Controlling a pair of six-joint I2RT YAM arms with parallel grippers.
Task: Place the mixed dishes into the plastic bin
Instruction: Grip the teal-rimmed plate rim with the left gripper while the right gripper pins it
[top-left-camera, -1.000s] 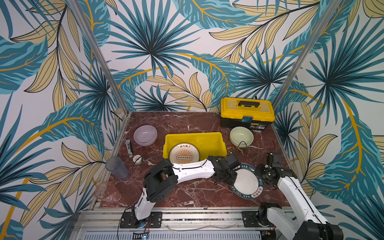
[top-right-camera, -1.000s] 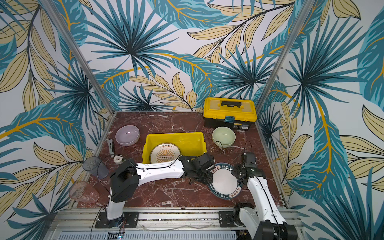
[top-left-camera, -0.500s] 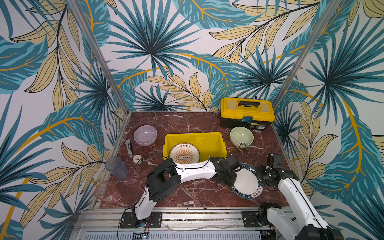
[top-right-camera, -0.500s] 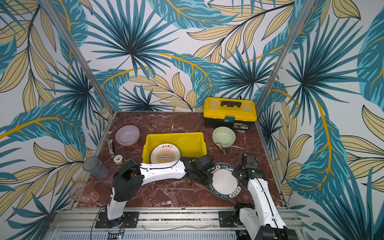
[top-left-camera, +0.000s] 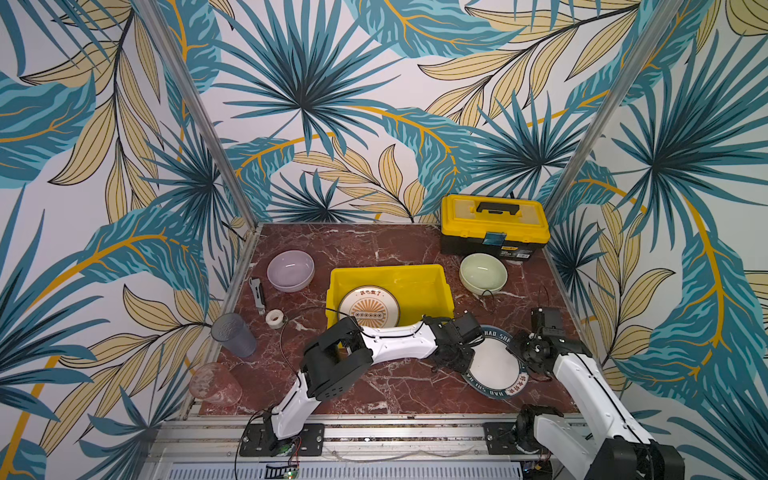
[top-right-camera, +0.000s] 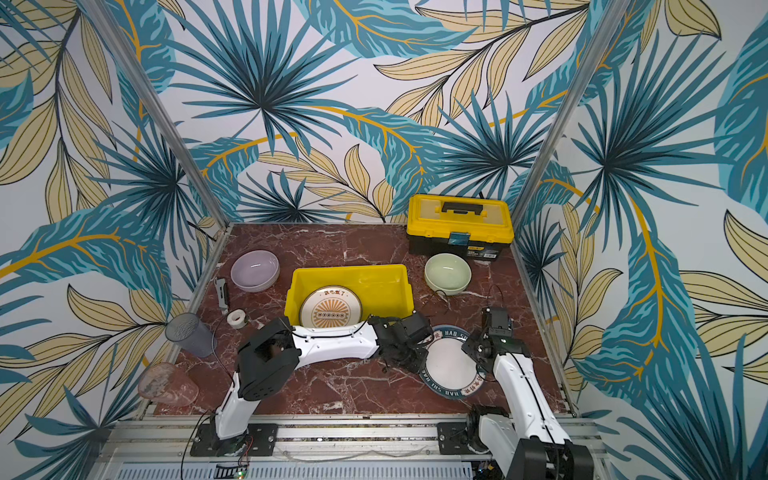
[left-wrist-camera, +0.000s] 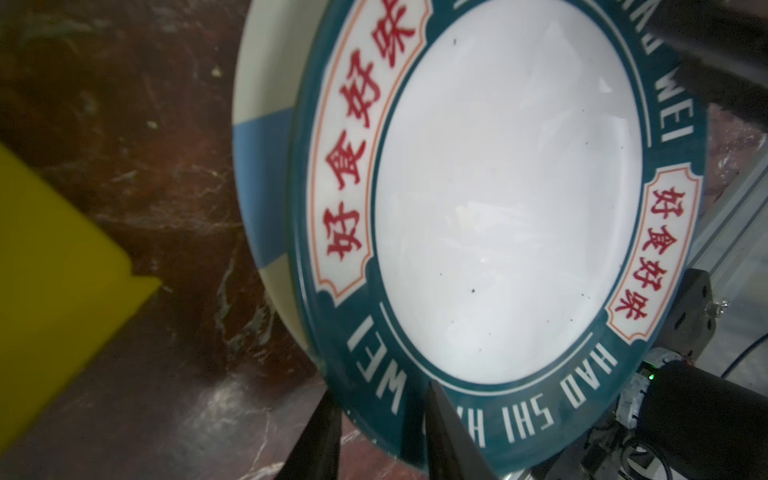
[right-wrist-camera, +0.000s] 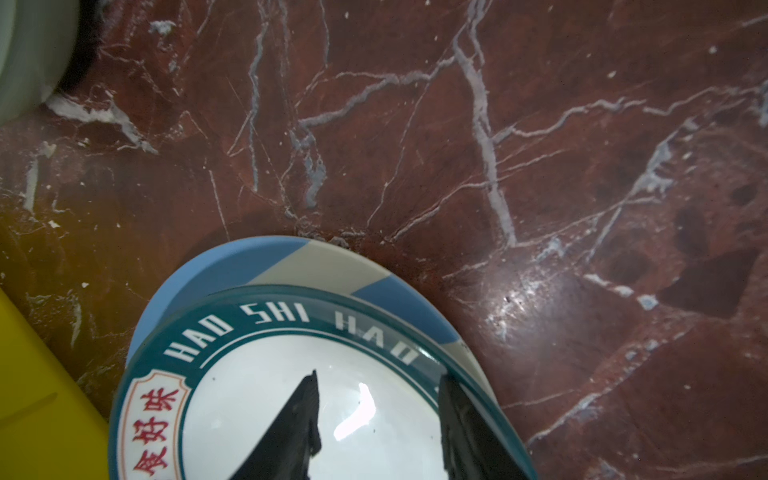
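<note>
The dark lettered plate (top-left-camera: 494, 365) (top-right-camera: 451, 361) rests on the blue-white striped plate (left-wrist-camera: 259, 187) (right-wrist-camera: 257, 257) at the front right. My left gripper (top-left-camera: 467, 365) (left-wrist-camera: 378, 392) straddles its left rim, one finger under and one over; whether they pinch it does not show. My right gripper (top-left-camera: 515, 353) (right-wrist-camera: 378, 376) is open, both fingers over the plate's right side. The yellow plastic bin (top-left-camera: 386, 270) (top-right-camera: 349, 270) holds the orange sunburst plate (top-left-camera: 368, 307). Outside it stand a lilac bowl (top-left-camera: 290, 270), a pale green bowl (top-left-camera: 483, 272) and two tumblers (top-left-camera: 232, 334) (top-left-camera: 214, 384).
A yellow-and-black toolbox (top-left-camera: 494, 224) stands at the back right behind the green bowl. A tape roll (top-left-camera: 274, 319) and a small grey tool (top-left-camera: 257, 291) lie left of the bin. The left forearm (top-left-camera: 395, 343) lies just in front of the bin.
The left arm has shifted a little, its elbow further right, with the gripper kept at the plate's left rim. The plates and right arm have barely moved.
</note>
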